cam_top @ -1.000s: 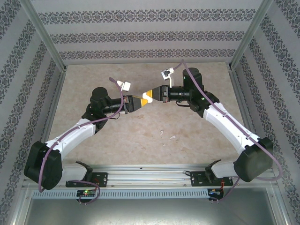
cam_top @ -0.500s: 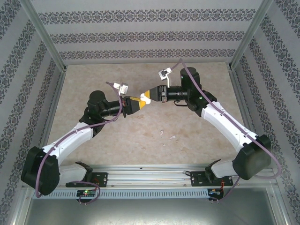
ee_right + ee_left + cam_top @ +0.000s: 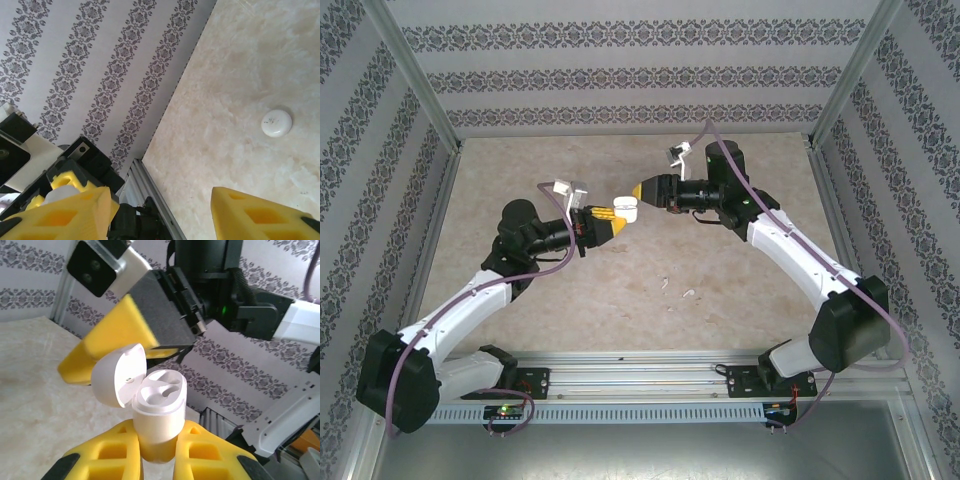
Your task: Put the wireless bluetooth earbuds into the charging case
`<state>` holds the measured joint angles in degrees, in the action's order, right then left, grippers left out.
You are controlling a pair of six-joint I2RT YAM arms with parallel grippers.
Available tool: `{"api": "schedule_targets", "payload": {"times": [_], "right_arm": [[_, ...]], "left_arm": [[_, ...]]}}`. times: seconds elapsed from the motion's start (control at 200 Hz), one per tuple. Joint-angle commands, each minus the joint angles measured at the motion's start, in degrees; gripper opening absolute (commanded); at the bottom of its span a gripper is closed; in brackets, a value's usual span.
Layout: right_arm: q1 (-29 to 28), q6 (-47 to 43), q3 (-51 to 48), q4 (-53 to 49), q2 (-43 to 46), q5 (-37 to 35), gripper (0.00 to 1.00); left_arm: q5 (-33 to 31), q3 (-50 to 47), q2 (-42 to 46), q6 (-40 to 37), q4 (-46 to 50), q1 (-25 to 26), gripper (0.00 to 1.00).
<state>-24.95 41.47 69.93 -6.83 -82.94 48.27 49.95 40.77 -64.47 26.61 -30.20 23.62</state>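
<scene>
- Holding the charging case (image 3: pixel 159 405) upright in my left pincer (image 3: pixel 157 452), I have the jaws clamped on its lower body. Its lid (image 3: pixel 119 375) is hinged open and both sockets are bare.
- My right pincer (image 3: pixel 160 212) hangs just beside the case, jaws wide, nothing between them.
- The earbuds (image 3: pixel 665 284) look like tiny white specks on the table (image 3: pixel 500 170), nearer my bases and well apart from the case. They are too small for me to tell how they lie.
- Risk one: my right fingers sit close to the open lid. A sideways drift could snap it shut, or lever the case out of a grip that catches only its base.
- Risk two: such small, smooth pieces on a flat top may skid or flick away if my pads close off-centre.
- Risk three: a round white disc (image 3: pixel 276 123) also lies on the table — easy to mistake for a target.
</scene>
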Motion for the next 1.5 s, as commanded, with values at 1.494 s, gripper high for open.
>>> {"api": "schedule_targets", "payload": {"times": [1.494], "right_arm": [[-12.4,-0.1,-4.8,-29.2,-19.4,-34.0,0.36]], "left_arm": [[-7.4,-10.1,10.5,-13.2,15.0,0.2,0.0]]}}
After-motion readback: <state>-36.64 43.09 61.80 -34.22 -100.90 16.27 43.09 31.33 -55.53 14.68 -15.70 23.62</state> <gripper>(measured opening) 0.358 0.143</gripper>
